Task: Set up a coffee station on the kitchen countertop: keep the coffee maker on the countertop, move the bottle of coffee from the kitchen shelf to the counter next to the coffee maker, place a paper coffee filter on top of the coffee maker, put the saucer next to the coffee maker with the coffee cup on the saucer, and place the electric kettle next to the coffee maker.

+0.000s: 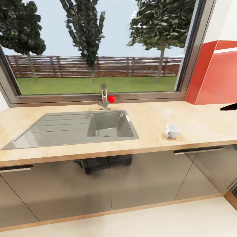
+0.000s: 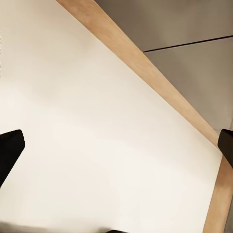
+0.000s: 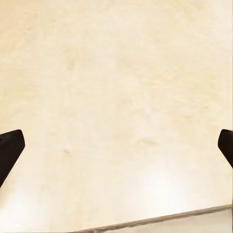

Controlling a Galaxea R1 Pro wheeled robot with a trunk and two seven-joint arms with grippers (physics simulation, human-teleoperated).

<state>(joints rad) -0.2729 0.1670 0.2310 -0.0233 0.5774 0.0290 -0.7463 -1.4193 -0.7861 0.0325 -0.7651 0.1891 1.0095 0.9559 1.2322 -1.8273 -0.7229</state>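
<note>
A white coffee cup (image 1: 172, 130) stands upright on the light wood countertop (image 1: 197, 121), to the right of the sink, with its handle turned toward the sink. In the left wrist view my left gripper (image 2: 116, 150) is open, its dark fingertips (image 2: 10, 148) far apart over pale floor beside a wooden plinth (image 2: 145, 68). In the right wrist view my right gripper (image 3: 116, 150) is open too, with nothing between its fingers, over a mottled beige surface. The coffee maker, bottle, filter, saucer and kettle are out of view.
A steel sink (image 1: 108, 125) with a drainboard (image 1: 52, 128) is set into the counter below a wide window. A faucet (image 1: 104, 97) with a red knob stands behind it. A black object (image 1: 230, 107) pokes in at the right edge. Grey cabinet doors (image 1: 141, 177) run below.
</note>
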